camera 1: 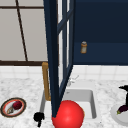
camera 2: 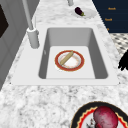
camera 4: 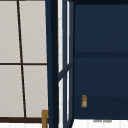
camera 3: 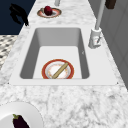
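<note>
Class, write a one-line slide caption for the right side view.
Red-rimmed plate with a wooden stick lies in the sink; a black hand hovers off the counter's far left edge.

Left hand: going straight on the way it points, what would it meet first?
Probably the grey marbled stone counter, near its front edge: the black left hand points downward. Depth is unclear.

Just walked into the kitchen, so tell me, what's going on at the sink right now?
Neither hand holds anything. The left hand hangs at the counter's front edge, left of the sink, near the plate with a red fruit. The right hand hovers above the eggplant on its white plate. A red-rimmed plate with a stick lies in the sink.
</note>
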`<state>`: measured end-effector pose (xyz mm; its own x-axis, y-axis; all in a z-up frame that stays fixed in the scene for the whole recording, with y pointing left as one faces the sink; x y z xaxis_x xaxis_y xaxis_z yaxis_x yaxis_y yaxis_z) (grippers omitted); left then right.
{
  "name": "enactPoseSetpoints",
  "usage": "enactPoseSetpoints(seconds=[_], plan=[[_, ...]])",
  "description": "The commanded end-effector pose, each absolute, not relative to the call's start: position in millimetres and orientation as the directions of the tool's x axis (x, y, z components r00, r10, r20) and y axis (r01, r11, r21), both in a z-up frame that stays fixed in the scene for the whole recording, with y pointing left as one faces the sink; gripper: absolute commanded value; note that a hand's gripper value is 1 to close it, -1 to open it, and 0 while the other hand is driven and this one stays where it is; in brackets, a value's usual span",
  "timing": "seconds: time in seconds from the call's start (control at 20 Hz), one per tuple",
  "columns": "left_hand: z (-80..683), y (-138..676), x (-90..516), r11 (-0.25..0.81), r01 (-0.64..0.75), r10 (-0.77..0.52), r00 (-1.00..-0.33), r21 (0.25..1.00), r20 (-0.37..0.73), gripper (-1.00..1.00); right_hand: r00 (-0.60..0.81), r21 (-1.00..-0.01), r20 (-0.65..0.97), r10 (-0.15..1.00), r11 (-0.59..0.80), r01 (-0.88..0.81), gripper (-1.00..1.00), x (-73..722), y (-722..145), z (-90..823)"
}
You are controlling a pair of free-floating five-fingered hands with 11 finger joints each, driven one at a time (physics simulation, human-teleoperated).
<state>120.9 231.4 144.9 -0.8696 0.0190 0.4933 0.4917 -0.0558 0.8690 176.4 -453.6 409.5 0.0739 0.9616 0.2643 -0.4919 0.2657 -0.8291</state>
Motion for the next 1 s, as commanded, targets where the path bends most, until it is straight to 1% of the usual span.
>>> enactPoseSetpoints(seconds=[0.0,0.2,0.5,0.75,0.95], plan=[[144.9,231.4,120.9,-0.056,0.492,0.019,-0.870,0.869,0.493,0.00,0.031,-0.827,0.254,0.967,0.234,-0.511,-1.00,171.7,-464.4,378.6],[144.9,231.4,120.9,-0.056,0.492,0.019,-0.870,0.869,0.493,0.00,0.041,-0.833,0.257,0.966,0.243,-0.498,-1.00,166.0,-476.4,344.9],[144.9,231.4,120.9,-0.056,0.492,0.019,-0.870,0.869,0.493,0.00,0.016,-0.832,0.244,0.970,0.218,-0.511,-1.00,169.9,-477.0,294.4],[144.9,231.4,120.9,-0.056,0.492,0.019,-0.870,0.869,0.493,0.00,-0.017,-0.829,0.225,0.974,0.182,-0.529,-1.00,198.1,-480.3,252.8],[144.9,231.4,120.9,-0.056,0.492,0.019,-0.870,0.869,0.493,0.00,-0.008,-0.820,0.237,0.971,0.196,-0.538,-1.00,207.5,-497.9,218.8]])
